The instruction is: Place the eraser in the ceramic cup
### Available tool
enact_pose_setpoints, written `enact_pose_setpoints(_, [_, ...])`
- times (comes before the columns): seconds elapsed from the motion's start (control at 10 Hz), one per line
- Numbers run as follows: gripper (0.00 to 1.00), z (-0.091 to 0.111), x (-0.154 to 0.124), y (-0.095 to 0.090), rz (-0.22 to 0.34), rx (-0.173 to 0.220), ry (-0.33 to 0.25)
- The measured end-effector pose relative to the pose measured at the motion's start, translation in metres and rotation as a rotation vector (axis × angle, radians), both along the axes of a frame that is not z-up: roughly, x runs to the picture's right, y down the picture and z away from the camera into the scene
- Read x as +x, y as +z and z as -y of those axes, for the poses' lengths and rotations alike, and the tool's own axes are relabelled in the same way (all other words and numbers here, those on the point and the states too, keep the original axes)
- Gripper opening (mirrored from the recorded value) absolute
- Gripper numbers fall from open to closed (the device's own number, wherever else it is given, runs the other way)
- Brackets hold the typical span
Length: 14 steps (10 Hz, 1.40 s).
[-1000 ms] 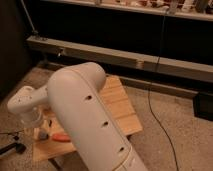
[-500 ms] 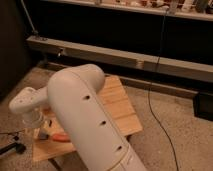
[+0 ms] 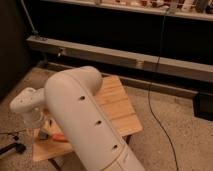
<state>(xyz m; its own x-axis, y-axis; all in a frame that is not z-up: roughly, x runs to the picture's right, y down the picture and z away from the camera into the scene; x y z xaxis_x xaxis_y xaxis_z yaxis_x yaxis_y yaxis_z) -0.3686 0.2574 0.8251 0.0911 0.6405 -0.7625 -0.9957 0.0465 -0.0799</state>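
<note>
My white arm (image 3: 82, 117) fills the middle of the camera view and covers much of the small wooden table (image 3: 117, 107). Its wrist (image 3: 30, 104) hangs over the table's left side, and the gripper (image 3: 41, 129) points down there, just above the tabletop and mostly hidden behind the wrist. An orange carrot (image 3: 59, 137) lies on the table right beside the gripper. The eraser and the ceramic cup are hidden from view.
The table stands on a speckled floor (image 3: 170, 145). A black cable (image 3: 155, 95) runs down across the floor at the right. A long grey ledge (image 3: 150, 62) and dark cabinet fronts stand behind the table. A dark object (image 3: 12, 148) lies on the floor at the left.
The wrist has moved slightly down over the table's left side. Nothing but the arm has visibly changed.
</note>
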Motion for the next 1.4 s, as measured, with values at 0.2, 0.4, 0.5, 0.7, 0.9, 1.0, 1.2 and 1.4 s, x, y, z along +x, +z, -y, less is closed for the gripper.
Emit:
enact_pose_setpoints(0.2, [0.62, -0.002, 0.001, 0.004, -0.011, -0.008, 0.000])
enact_pose_setpoints(0.4, [0.43, -0.003, 0.000, 0.006, -0.016, -0.014, -0.003])
enact_pose_setpoints(0.5, [0.34, -0.003, -0.001, 0.007, -0.016, -0.016, -0.005])
enact_pose_setpoints(0.7, [0.28, -0.001, -0.004, 0.008, -0.014, -0.013, -0.013])
enact_pose_setpoints(0.9, [0.28, 0.003, -0.008, 0.005, -0.007, -0.010, -0.020])
enact_pose_setpoints(1.0, [0.28, 0.008, -0.012, -0.003, 0.000, -0.016, -0.025])
enact_pose_setpoints(1.2, [0.28, 0.021, -0.017, -0.028, 0.026, -0.046, -0.027])
enact_pose_setpoints(1.4, [0.28, 0.046, -0.023, -0.062, 0.074, -0.057, -0.033])
